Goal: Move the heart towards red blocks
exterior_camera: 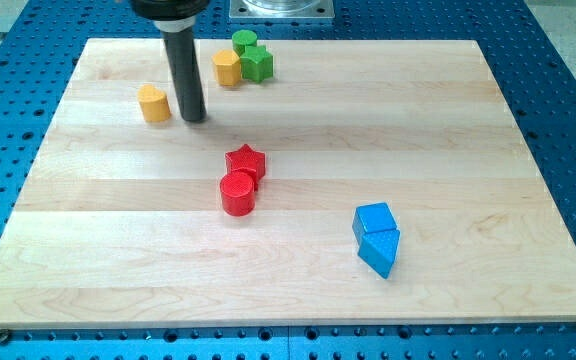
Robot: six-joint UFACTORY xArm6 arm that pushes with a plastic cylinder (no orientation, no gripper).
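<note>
A yellow heart block [153, 103] lies at the upper left of the wooden board [448, 120]. My tip [193, 118] stands just to the heart's right, a small gap apart. A red star block [246, 160] and a red cylinder [238, 193] sit touching each other near the board's middle, below and to the right of the tip.
A yellow hexagon block [227, 68], a green cylinder [244, 42] and a green star-like block [257, 64] cluster at the view's top. A blue cube [374, 219] and a blue triangular block [380, 251] sit together at the lower right. A blue perforated table [568, 60] surrounds the board.
</note>
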